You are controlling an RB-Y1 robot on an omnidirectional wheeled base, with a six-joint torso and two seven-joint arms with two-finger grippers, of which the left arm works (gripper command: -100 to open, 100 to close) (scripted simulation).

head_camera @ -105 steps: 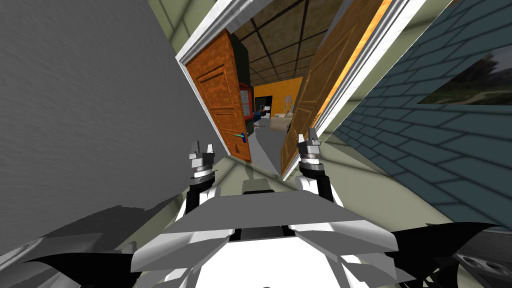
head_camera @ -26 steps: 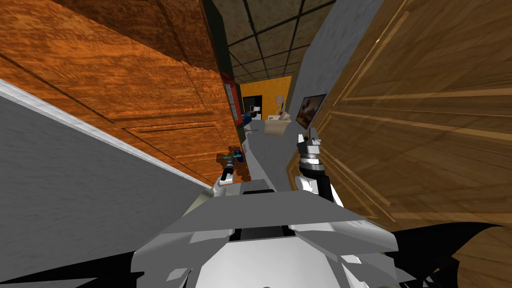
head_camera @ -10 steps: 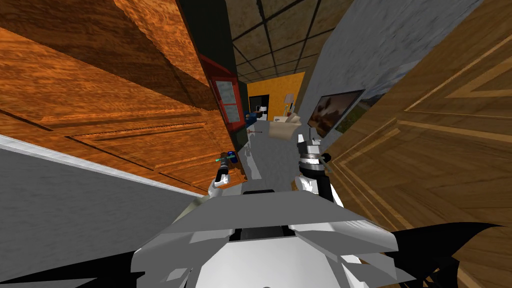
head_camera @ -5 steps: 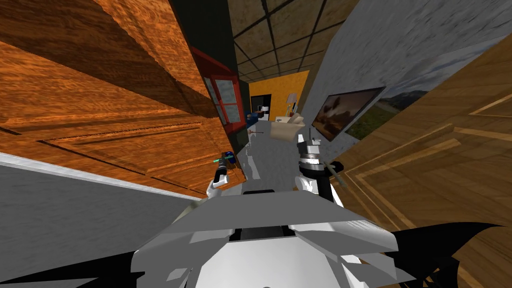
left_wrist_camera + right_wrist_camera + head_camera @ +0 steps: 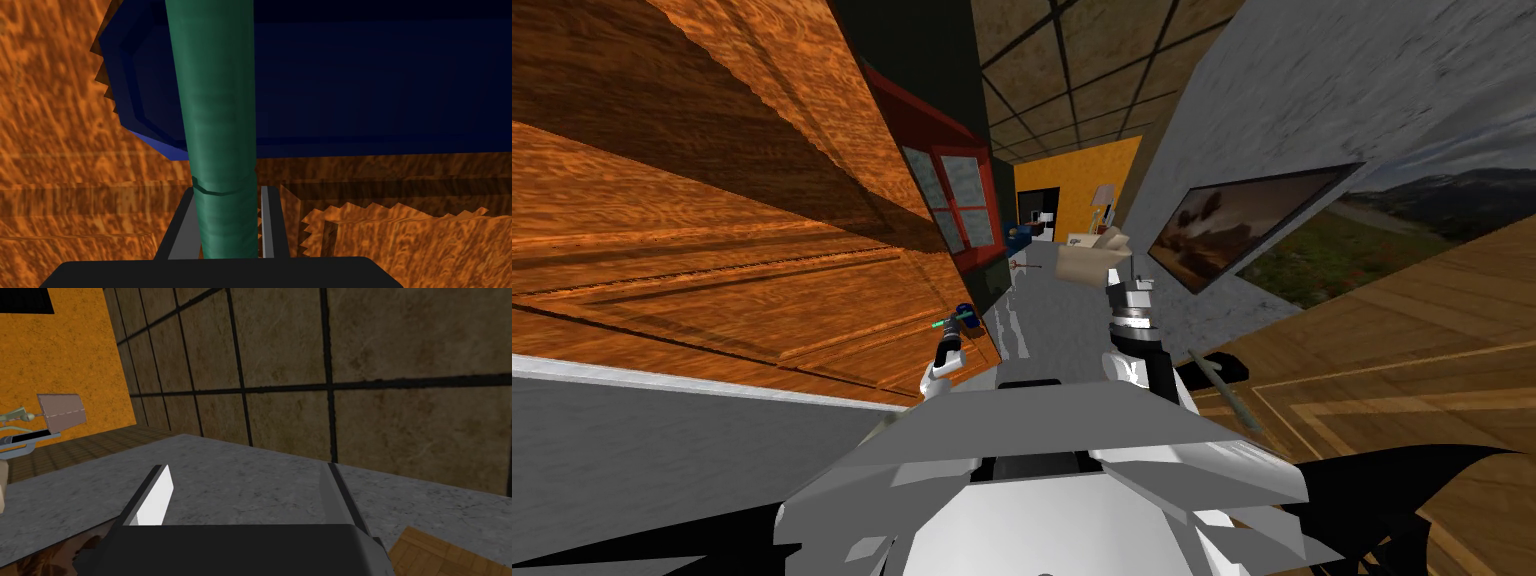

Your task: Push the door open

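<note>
One container in sight is a beige box (image 5: 1092,258) with raised flaps far down the passage, and I cannot tell what is in it. Nearer, on the left side, stands a red-framed glazed cabinet (image 5: 957,205), its contents unclear. The left pincer (image 5: 225,192) pinches the green lever handle (image 5: 220,100), one blade against each side, just beside the dark blue plate (image 5: 350,85) on the orange-brown door (image 5: 712,250). That door stands along the left of the passage, swung wide, its free edge meeting the grey floor (image 5: 1057,320) beside the left pincer. On the right, a paler wooden door (image 5: 1412,340) lies open too, its own dark handle (image 5: 1212,375) close by the right forearm. The right pincer (image 5: 246,467) is raised over the floor, blades spread and holding nothing. Between the two doors the grey floor runs open towards an orange wall (image 5: 1082,180), with a framed picture (image 5: 1242,220) on the grey wall to the right.
</note>
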